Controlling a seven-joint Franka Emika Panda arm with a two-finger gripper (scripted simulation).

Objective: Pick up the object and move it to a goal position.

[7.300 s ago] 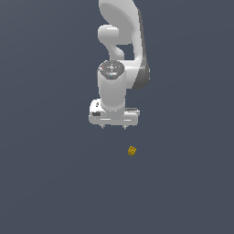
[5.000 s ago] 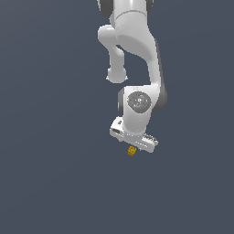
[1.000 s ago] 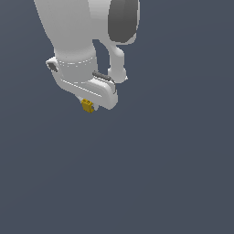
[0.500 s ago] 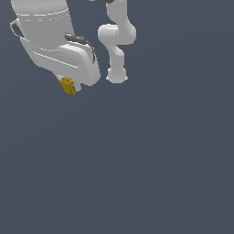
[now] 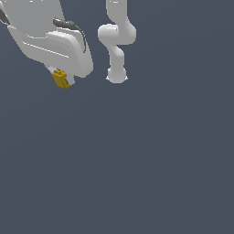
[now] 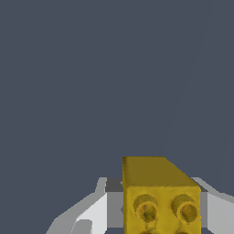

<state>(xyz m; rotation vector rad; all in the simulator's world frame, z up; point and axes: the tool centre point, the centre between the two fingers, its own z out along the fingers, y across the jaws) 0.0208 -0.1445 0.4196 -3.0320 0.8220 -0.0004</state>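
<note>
The object is a tiny mustard-yellow brick (image 5: 61, 79) with round studs. It sticks out below my white gripper (image 5: 58, 76) at the upper part of the exterior view's left, raised well off the floor. The gripper is large and close to the camera; its fingertips show below the hand body. In the wrist view the brick (image 6: 161, 196) fills the space between the two white fingers (image 6: 93, 212), studs facing the camera. The gripper is shut on the brick.
The arm's white base and lower links (image 5: 117, 55) stand behind, right of the gripper in the exterior view. The floor (image 5: 137, 160) is plain dark grey-blue, and no goal marker shows.
The gripper has carried the brick up and toward the exterior view's left, coming closer to the camera. The brick has stayed in its grasp since being picked up.
</note>
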